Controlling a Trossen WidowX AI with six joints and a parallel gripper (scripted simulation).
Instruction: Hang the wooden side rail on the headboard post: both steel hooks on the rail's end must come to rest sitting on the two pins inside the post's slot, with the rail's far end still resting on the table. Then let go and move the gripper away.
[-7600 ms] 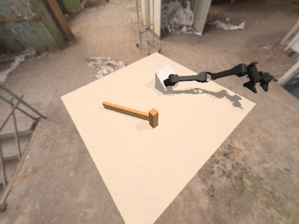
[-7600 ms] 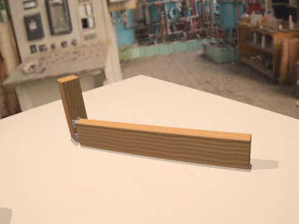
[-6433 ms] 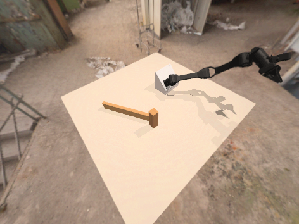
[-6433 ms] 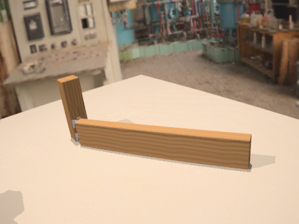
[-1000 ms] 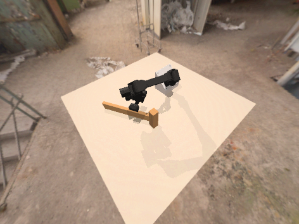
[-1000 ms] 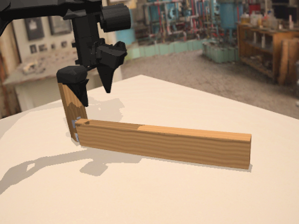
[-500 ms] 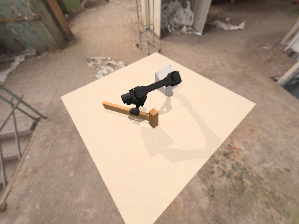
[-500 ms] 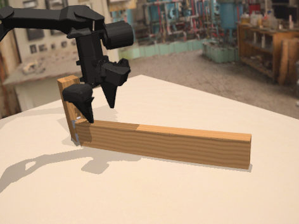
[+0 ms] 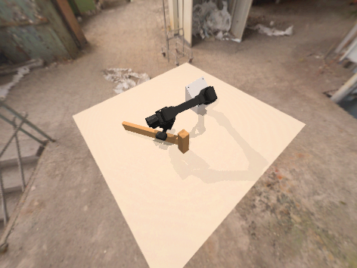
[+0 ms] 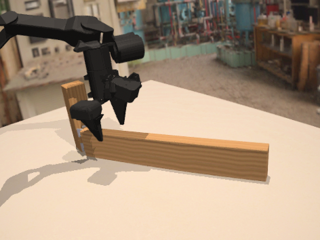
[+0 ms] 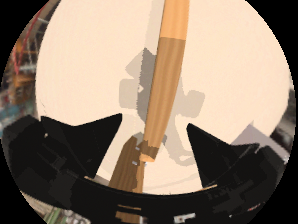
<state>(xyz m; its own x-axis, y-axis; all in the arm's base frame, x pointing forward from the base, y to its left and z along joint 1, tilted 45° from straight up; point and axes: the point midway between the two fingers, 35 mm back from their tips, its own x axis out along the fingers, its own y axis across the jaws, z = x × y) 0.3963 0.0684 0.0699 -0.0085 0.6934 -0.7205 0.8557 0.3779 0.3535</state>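
Note:
The wooden side rail (image 9: 140, 129) (image 10: 190, 156) (image 11: 174, 20) stands on its long narrow edge, its far end on the table. Its hook end is close beside the upright headboard post (image 9: 183, 141) (image 10: 74, 89) (image 11: 125, 175). Small grey metal parts show between rail end and post in the exterior view; whether hooks sit on pins cannot be told. My gripper (image 9: 165, 133) (image 10: 111, 132) (image 11: 155, 121) is open and empty, pointing down over the rail near its hook end. The rail passes between the fingers without being gripped. One fingertip overlaps the rail's near face in the exterior view.
The pale table top (image 9: 151, 189) (image 10: 169, 210) bears the rail and post. The arm's light base block (image 9: 197, 88) stands behind them in the top view. The arm reaches over from there, and its shadow falls around the post.

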